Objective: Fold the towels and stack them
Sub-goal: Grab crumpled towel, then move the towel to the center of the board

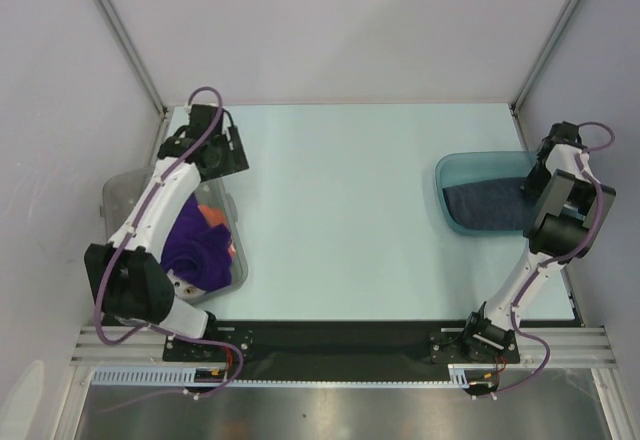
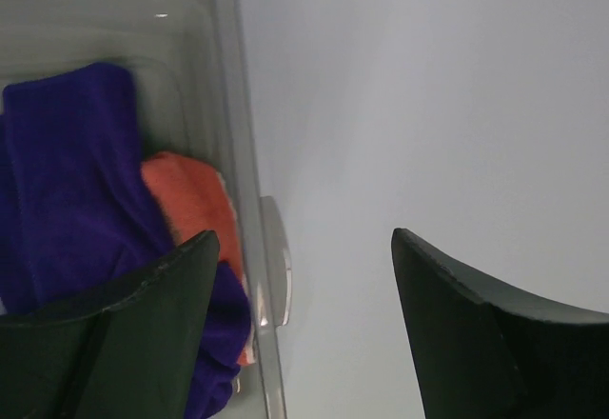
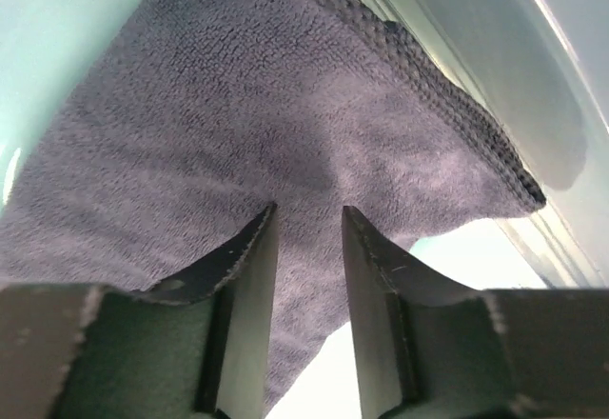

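A purple towel [image 1: 193, 250] and an orange towel [image 1: 216, 218] lie bunched in the clear plastic bin [image 1: 118, 192] on the left. My left gripper [image 1: 225, 155] hangs over the bin's far end. In the left wrist view the left gripper [image 2: 303, 238] is open wide with nothing in it. It straddles the bin wall [image 2: 238, 152], with the purple towel [image 2: 67, 181] and orange towel [image 2: 190, 200] to its left. A dark navy-grey towel [image 1: 485, 208] lies flat in the teal tray [image 1: 460, 168]. My right gripper [image 1: 538, 178] hovers just above that dark towel [image 3: 238, 105]; the right gripper [image 3: 309, 211] is open by a narrow gap and holds nothing.
The pale table surface [image 1: 340, 210] spreads between bin and tray. White walls with metal corner posts [image 1: 120, 35] close in the back and sides. The arms' bases sit on the black strip [image 1: 330, 338] at the near edge.
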{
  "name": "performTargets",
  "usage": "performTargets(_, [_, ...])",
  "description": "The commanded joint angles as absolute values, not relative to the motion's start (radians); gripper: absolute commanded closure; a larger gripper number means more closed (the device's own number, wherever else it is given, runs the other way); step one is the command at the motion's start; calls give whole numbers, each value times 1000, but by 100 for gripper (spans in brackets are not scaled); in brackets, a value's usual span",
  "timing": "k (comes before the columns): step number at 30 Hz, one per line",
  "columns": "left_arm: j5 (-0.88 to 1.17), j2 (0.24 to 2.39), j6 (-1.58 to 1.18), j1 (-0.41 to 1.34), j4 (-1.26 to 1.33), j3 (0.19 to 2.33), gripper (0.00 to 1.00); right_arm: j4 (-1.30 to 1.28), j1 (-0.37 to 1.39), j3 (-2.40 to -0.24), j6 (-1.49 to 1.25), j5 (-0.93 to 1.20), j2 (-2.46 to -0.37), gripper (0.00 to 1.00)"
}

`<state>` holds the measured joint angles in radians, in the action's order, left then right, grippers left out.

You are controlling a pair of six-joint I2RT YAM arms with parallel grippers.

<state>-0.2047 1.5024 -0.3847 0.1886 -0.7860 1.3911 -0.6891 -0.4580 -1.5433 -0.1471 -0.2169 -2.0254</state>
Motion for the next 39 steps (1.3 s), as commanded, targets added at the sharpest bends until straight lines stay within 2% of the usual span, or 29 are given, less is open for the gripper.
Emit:
performTargets(1, [-252,1373,-494,111,-765,1339,20,-698,-430,-1577,-192,-189,-1927,59])
performTargets(2, [-261,1361,-524,68,-764,1303,20,-696,-411,-1575,-198,-184,-1863,57])
performTargets(6, [-340,1302,-621,-27,-787,1198,20,-695,-304,-1554,-215,-134,-1723,29])
performTargets(8, [-379,1289,-688,-55,-842,1155,20,-695,-263,-1555,-222,-109,-1665,19])
performTargets(9, [-462,1290,-722,-57,-873,1147,21,-696,-238,-1552,-218,-110,-1646,14])
performTargets(15, [-574,1376,-1015,-57,-1227,1143,27,-673,-68,-1516,-198,-132,-1600,12])
performTargets(19, [-445,1370,-999,-57,-1130,1025,34,-661,-15,-1497,-187,-137,-1615,12])
performTargets(20, [-398,1365,-997,-55,-1103,1000,40,-664,-6,-1497,-183,-140,-1621,12])
performTargets(24, [-376,1387,-976,-55,-1032,965,89,-670,-3,-1499,-164,-149,-1628,12])
performTargets(26, [-399,1405,-945,-57,-1072,1047,100,-658,21,-1487,-146,-138,-1615,12])
performTargets(33, [-491,1384,-780,-8,-1194,1564,100,-698,8,-1529,-150,-150,-1609,11])
performTargets(34, [-441,1379,-738,47,-1130,1666,100,-698,8,-1535,-150,-146,-1603,11])
performTargets(36, [-291,1342,-574,78,-1015,1727,100,-695,14,-1537,-155,-118,-1577,11])
performTargets(37, [-45,1321,-510,93,-848,1723,100,-693,18,-1537,-159,-114,-1568,10])
performTargets(39, [137,1263,-525,124,-683,1688,99,-689,26,-1536,-164,-88,-1540,10])
